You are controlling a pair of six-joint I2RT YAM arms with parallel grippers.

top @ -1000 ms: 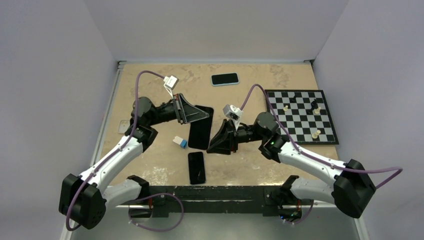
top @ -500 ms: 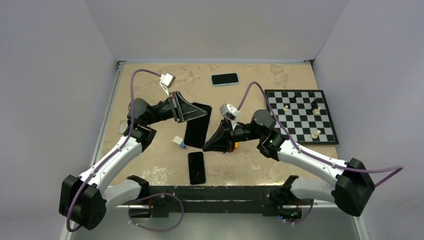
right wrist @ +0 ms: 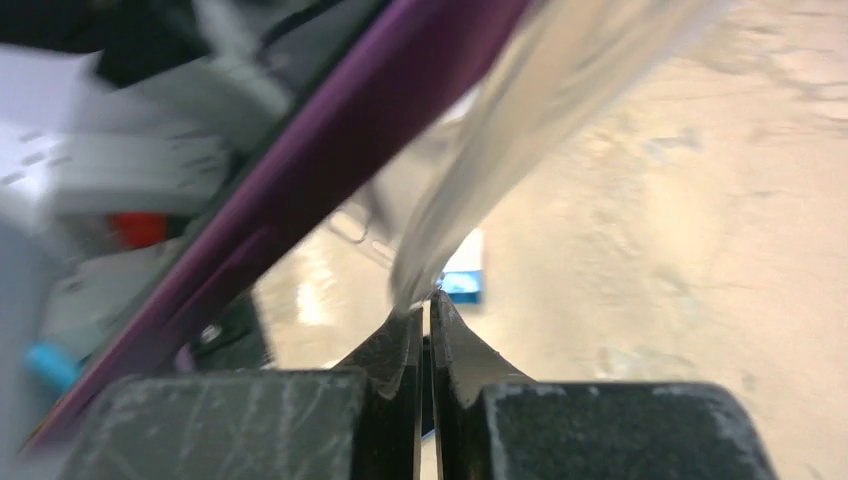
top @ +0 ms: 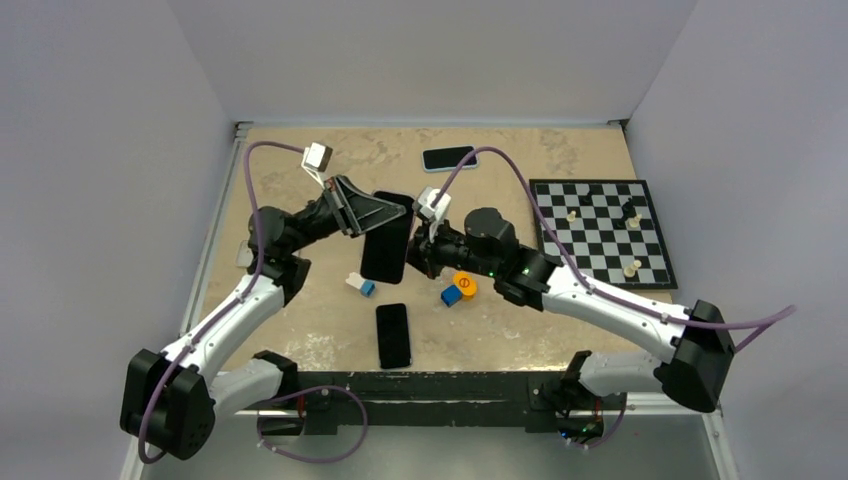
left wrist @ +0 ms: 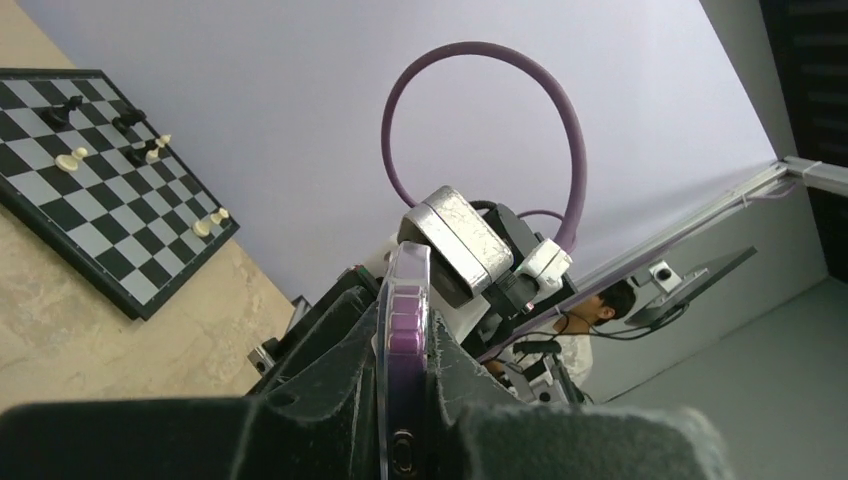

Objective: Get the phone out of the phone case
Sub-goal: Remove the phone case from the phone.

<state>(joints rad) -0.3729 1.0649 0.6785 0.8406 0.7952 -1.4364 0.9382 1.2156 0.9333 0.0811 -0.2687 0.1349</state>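
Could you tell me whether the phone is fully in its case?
Partly out: the clear case edge, pinched in the right fingers, splays away from the purple phone.

- The top camera hangs high behind the near edge of the worktop (top: 560,150). It looks down and forward from far enough away to take in the whole surface, including the chessboard (top: 603,232).
- The left wrist camera sits just behind the left end effector (left wrist: 405,340). It faces sideways across the worktop and is rolled, so the surface slants. The phone (left wrist: 405,290) stands edge-on right at the lens.
- The right wrist camera looks along the right end effector (right wrist: 427,310) down at the worktop. It is so near that the phone case (right wrist: 520,110) blurs.
- All three views share the phone, and the top and left wrist views also share the chessboard.
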